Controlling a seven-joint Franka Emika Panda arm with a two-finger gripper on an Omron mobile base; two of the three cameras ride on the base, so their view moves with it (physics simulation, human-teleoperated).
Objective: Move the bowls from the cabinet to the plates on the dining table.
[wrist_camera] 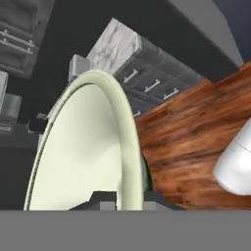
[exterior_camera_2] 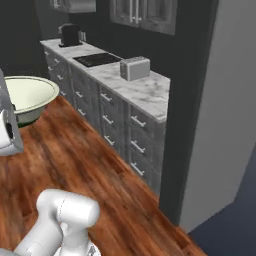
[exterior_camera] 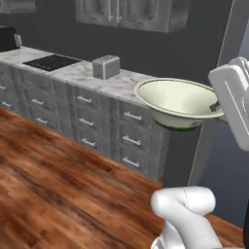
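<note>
A cream-white bowl [exterior_camera: 175,99] with a dark green band low on its outside hangs in the air above the wood floor, roughly level. My gripper [exterior_camera: 216,107] is shut on its rim on the side nearest the arm. From the other side the bowl [exterior_camera_2: 30,92] sits at the far left, held by the gripper [exterior_camera_2: 7,117]. In the hand view the bowl [wrist_camera: 83,152] stands edge-on, with the gripper [wrist_camera: 128,203] clamped on its rim. The grey wall cabinet [exterior_camera: 126,12] [exterior_camera_2: 142,12] hangs above the counter, doors closed. The plates and the dining table are out of view.
A marble counter [exterior_camera: 121,82] over grey drawers [exterior_camera_2: 107,120] carries a toaster [exterior_camera: 106,66] [exterior_camera_2: 135,67], a black cooktop [exterior_camera: 51,62] and a dark appliance [exterior_camera_2: 70,35]. A tall grey panel [exterior_camera_2: 225,125] ends the counter. Wood floor [exterior_camera: 58,189] spreads in front.
</note>
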